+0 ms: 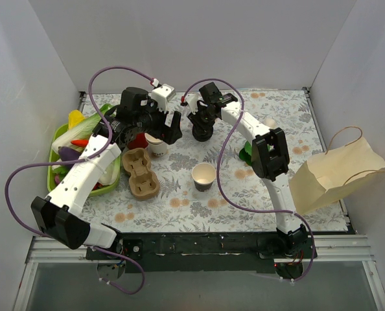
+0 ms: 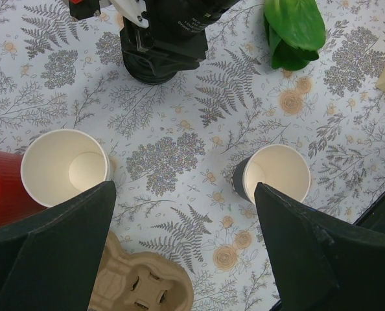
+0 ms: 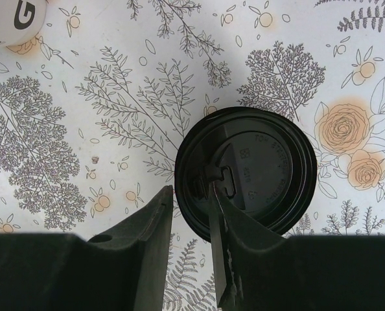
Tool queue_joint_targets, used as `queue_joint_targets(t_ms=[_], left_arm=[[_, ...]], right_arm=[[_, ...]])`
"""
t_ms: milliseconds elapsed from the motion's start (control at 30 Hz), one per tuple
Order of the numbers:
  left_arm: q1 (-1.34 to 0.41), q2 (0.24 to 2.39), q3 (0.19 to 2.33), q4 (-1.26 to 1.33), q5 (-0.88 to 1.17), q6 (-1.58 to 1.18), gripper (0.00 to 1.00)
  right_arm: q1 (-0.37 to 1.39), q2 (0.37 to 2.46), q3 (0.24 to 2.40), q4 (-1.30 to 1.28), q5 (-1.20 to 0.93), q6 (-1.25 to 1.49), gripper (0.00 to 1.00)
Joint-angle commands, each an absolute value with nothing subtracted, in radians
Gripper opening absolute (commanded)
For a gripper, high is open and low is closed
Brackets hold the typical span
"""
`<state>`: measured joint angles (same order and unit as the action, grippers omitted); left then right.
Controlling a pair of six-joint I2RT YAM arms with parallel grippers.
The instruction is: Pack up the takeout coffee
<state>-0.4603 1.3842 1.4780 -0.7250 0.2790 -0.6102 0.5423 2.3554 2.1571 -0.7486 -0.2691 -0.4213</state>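
So, the takeout coffee (image 1: 202, 135) stands on the flowery table (image 1: 290, 116), toward 12 o'clock from the table's middle. It is upright, and from the right wrist its round black lid (image 3: 264, 168) fills the middle of the view.

The right claw (image 3: 191, 194) is right on top of it. One finger sits on the lid and the other sits just outside the lid's edge, so the claw straddles the rim, still part open, at the lid's 9 o'clock side.

At 6 o'clock from the coffee is a paper cup with no lid (image 1: 204, 176), dark outside and cream inside. At about 8 o'clock is a cream cup (image 1: 157, 146), touching a red cup (image 2: 1, 194). The left claw (image 2: 185, 194) hangs above the bare table between the two paper cups. Its fingers are spread wide and hold nothing.

A brown cardboard cup carrier (image 1: 142, 173) lies at 7 o'clock from the coffee. Something green and leafy (image 1: 245, 150) lies at 4 o'clock. Farther out that way, a brown paper bag (image 1: 335, 172) lies on its side. Far off at 9 o'clock is a green tray (image 1: 55, 139) of vegetables.
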Motion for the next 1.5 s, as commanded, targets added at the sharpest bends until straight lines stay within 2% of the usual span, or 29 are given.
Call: queue_joint_targets(t_ms=[0,733,933,1467], left_arm=[[-0.456,1.382,1.473,-0.713,0.293,-0.611,0.9],[-0.456,1.387,1.47,-0.713,0.291,-0.611,0.9],[-0.456,1.387,1.471,-0.716,0.29,-0.609,0.9],[-0.454,1.387,1.468,-0.716,0.29,-0.609,0.9]], right_arm=[[0.535,2.347,2.178,-0.726,-0.268,-0.42,0.37],[0.534,2.359,2.177,-0.723,-0.264,-0.425,0.36],[0.534,2.362,2.178,-0.723,-0.27,-0.425,0.33],[0.532,2.358,2.175,-0.733,-0.35,-0.411,0.37]])
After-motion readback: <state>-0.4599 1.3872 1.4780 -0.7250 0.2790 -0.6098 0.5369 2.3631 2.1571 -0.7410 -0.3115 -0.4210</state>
